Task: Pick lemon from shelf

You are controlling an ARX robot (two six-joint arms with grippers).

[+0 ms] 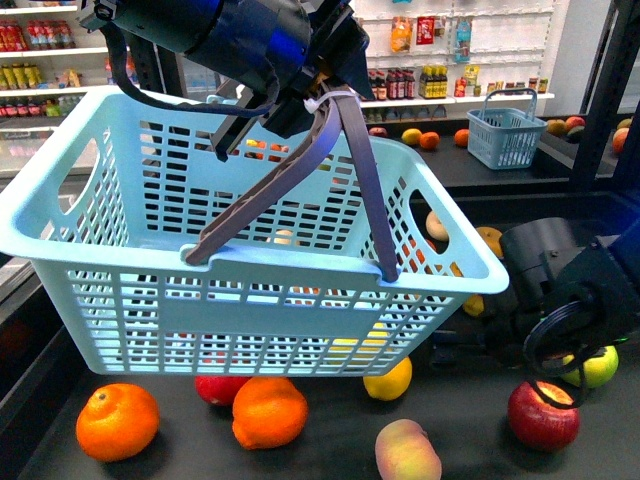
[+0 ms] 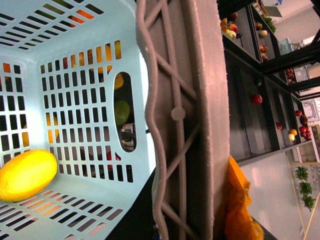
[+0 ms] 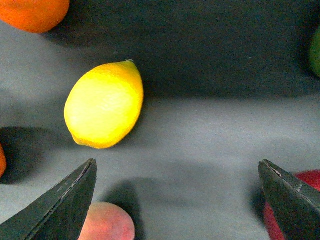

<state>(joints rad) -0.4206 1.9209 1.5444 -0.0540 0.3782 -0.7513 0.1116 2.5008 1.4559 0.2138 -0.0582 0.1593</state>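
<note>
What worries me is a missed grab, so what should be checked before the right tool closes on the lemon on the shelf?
1. Right tool open: ok.
2. Lemon lying free on the shelf deck, touching nothing: ok.
3. Lemon centred between the fingers: not ok, it sits toward one finger and beyond the tips.
4. Peach clear of the closing finger: cannot tell.
5. Left tool holding the basket handles: ok.

Shop; stocked shelves [image 1: 40, 45]; shopping basket [image 1: 200, 310]
</note>
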